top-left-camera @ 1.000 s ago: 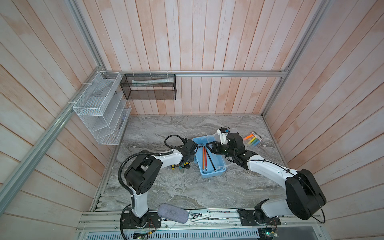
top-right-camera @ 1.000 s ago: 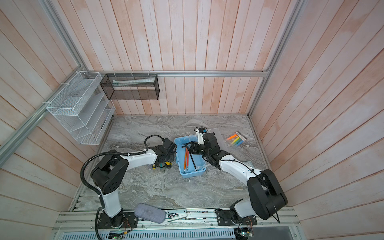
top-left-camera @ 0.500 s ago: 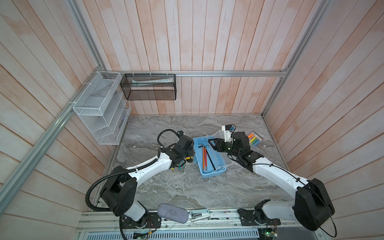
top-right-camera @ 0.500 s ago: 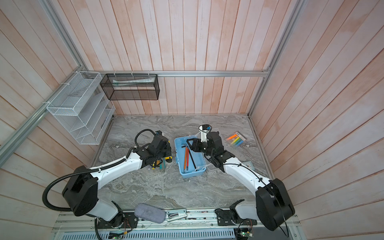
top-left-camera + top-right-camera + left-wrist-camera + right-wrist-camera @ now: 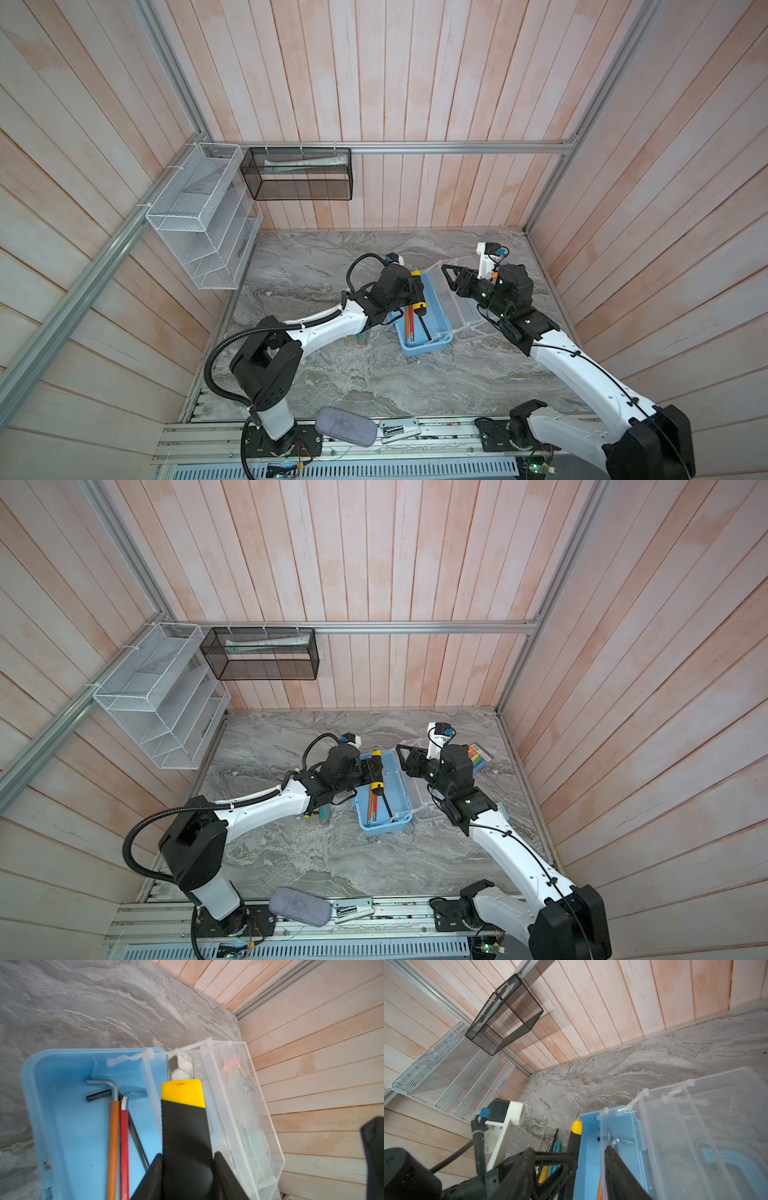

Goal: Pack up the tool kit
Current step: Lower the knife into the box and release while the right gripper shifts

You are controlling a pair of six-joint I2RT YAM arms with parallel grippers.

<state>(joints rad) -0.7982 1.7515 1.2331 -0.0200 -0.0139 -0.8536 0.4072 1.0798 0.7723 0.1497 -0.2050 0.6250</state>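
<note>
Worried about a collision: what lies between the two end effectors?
Only the open blue box and the clear lid edge, in both top views.

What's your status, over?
Left gripper shut on utility knife above blue box. Right gripper at clear lid, grip unclear. Hex keys inside. Nothing seen blocking.

The rear of the utility knife (image 5: 185, 1126) and the left gripper (image 5: 187, 1154) clamped on it are cut off by the left wrist view's lower edge, as are the long ends of the hex keys (image 5: 124, 1126) inside the light-blue box (image 5: 68, 1126). Beyond the box's clear lid (image 5: 239, 1105), the marker pack (image 5: 480, 755) is half covered by the right arm (image 5: 457, 771) in a top view. Tools (image 5: 323, 812) on the box's side away from the lid are mostly hidden under the left arm (image 5: 286, 802).
</note>
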